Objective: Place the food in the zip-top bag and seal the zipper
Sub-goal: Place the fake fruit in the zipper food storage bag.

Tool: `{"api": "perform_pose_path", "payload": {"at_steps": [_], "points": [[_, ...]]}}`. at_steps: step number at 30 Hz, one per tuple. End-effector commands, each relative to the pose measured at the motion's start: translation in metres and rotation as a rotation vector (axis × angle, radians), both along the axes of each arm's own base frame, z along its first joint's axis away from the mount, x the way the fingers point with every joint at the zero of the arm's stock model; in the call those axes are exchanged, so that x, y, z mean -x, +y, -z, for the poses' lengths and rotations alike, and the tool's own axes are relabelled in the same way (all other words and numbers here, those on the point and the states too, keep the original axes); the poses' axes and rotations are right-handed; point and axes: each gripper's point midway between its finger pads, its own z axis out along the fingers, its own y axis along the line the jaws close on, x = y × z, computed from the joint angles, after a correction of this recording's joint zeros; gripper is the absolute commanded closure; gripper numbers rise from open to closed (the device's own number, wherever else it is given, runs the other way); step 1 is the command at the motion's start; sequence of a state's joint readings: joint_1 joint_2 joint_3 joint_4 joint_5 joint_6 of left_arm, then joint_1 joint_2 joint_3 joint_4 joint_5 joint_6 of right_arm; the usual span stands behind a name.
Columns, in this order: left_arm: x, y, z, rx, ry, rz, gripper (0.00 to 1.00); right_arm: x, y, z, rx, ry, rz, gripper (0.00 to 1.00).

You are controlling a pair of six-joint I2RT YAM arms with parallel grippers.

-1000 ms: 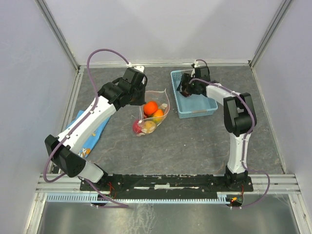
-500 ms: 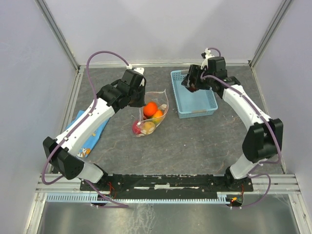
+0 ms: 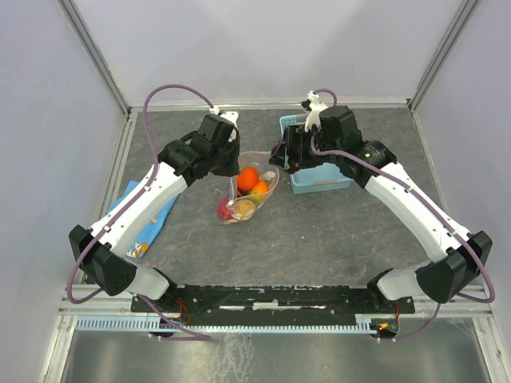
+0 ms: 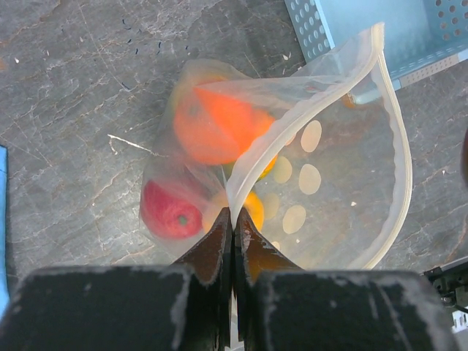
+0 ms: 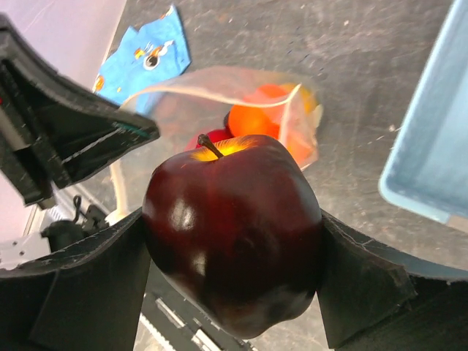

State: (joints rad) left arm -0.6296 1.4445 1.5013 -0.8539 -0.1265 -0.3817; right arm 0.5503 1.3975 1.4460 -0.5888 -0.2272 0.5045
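While left gripper (image 4: 232, 223) pinches zip-top bag (image 4: 333, 183) | right gripper (image 5: 232, 270) grips apple (image 5: 234, 219)

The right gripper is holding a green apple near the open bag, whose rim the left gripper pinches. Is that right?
Not quite. The apple in the right gripper is dark maroon, not green; the right wrist view shows it. The left gripper does pinch the rim of the open bag.

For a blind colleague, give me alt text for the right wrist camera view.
A dark maroon apple, gripped in the right pincer, fills the view; behind it lies the open zip-top bag holding orange and red food. Blue cloth top left, light-blue basket at right.
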Motion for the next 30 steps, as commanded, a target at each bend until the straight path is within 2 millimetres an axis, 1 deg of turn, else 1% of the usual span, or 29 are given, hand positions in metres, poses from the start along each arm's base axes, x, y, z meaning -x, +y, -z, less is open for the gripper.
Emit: {"api": "perform_pose_path", "payload": {"at_steps": [1, 5, 7, 9, 11, 12, 13, 15, 20, 23, 26, 30], "points": [[-0.003, -0.005, -0.025, 0.039, -0.091, 0.060, 0.97, 0.015, 0.018, -0.028, -0.061, -0.009, -0.025, 0.38], [0.000, -0.009, -0.026, 0.062, -0.088, 0.082, 0.97, 0.021, 0.040, -0.028, -0.077, 0.000, -0.073, 0.38], [0.002, -0.011, -0.025, 0.073, -0.088, 0.090, 0.97, 0.023, 0.054, -0.027, -0.114, 0.005, -0.110, 0.38], [0.002, -0.009, -0.023, 0.065, -0.090, 0.086, 0.97, 0.024, 0.066, -0.025, -0.144, 0.016, -0.130, 0.38], [0.001, -0.006, -0.023, 0.055, -0.093, 0.077, 0.97, 0.024, 0.076, -0.020, -0.154, 0.030, -0.144, 0.38], [0.001, -0.006, -0.024, 0.054, -0.096, 0.075, 0.97, 0.023, 0.080, -0.014, -0.148, 0.041, -0.146, 0.38], [0.001, -0.006, -0.024, 0.055, -0.098, 0.074, 0.97, 0.023, 0.082, -0.011, -0.141, 0.041, -0.152, 0.38], [0.000, -0.006, -0.024, 0.055, -0.099, 0.074, 0.97, 0.021, 0.085, 0.002, -0.120, 0.047, -0.156, 0.37], [-0.002, -0.009, -0.020, 0.060, -0.087, 0.074, 0.97, 0.018, 0.085, 0.033, -0.065, 0.102, -0.151, 0.36], [-0.003, -0.009, -0.019, 0.057, -0.089, 0.071, 0.97, 0.019, 0.086, 0.051, -0.033, 0.137, -0.162, 0.34], [-0.005, -0.009, -0.017, 0.047, -0.089, 0.067, 0.97, 0.020, 0.088, 0.063, -0.016, 0.155, -0.172, 0.32], [-0.007, -0.011, -0.015, 0.045, -0.087, 0.067, 0.97, 0.020, 0.088, 0.076, 0.012, 0.156, -0.190, 0.25]]}}
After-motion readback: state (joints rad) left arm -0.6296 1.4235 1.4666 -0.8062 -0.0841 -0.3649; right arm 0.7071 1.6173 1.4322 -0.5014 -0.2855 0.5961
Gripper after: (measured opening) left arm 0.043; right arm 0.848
